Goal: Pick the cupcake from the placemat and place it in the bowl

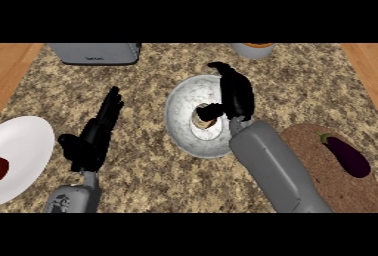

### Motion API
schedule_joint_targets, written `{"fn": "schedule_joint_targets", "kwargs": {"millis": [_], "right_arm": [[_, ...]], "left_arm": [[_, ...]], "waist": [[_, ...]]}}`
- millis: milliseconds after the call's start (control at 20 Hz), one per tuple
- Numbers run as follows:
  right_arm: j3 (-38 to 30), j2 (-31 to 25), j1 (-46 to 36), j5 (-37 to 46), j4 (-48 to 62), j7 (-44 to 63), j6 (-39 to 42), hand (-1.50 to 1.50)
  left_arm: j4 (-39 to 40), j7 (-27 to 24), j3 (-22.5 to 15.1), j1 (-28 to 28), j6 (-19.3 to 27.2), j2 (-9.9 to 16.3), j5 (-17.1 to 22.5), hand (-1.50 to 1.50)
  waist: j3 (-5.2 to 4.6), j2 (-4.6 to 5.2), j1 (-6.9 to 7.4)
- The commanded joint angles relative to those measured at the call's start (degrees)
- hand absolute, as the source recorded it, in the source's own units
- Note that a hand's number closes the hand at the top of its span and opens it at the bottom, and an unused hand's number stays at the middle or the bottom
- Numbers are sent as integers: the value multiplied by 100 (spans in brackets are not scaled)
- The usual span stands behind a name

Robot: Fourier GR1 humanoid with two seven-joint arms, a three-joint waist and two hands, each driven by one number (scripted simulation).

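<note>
Looking steeply down from my head camera, I see a speckled granite worktop (155, 165) with a grey-white bowl (181, 112) near its middle; I'll place everything else from that bowl.

My right hand (235, 95) is directly over the bowl, its grey forearm running away from the bowl toward the lower right. The fingers stretch across the bowl's far rim, and the thumb bends inward over the bowl's hollow. Between thumb and fingers I can make out a small brown and pale shape, the cupcake (205, 121), inside the bowl's rim. The thumb hides only part of it, and I can tell that it rests on the bowl's bottom. The hand appears open over the cupcake.

My left hand (92, 137) is to the left of the bowl, well apart from it, fingers straight and relaxed, holding nothing.

To the right of the bowl, partly behind my right forearm, lies a brown placemat (336, 182) with a dark purple eggplant (347, 155) on it.

Far to the left of the bowl, past my left hand, is a white plate (26, 145) at the view's edge, with something dark red on it.

Beyond the bowl, up and left, sits a grey toaster (96, 52). Up and right of the bowl is a grey cup (253, 50), cut off by the view.
</note>
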Motion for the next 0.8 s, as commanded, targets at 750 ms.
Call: {"fn": "schedule_joint_targets", "kwargs": {"millis": [750], "right_arm": [[-1086,79,1068,-1201,-2232,-879,-569,-150]], "left_arm": [[-70,162,93,-71,-93,40,97,0]], "waist": [[-3,-29,-51]]}}
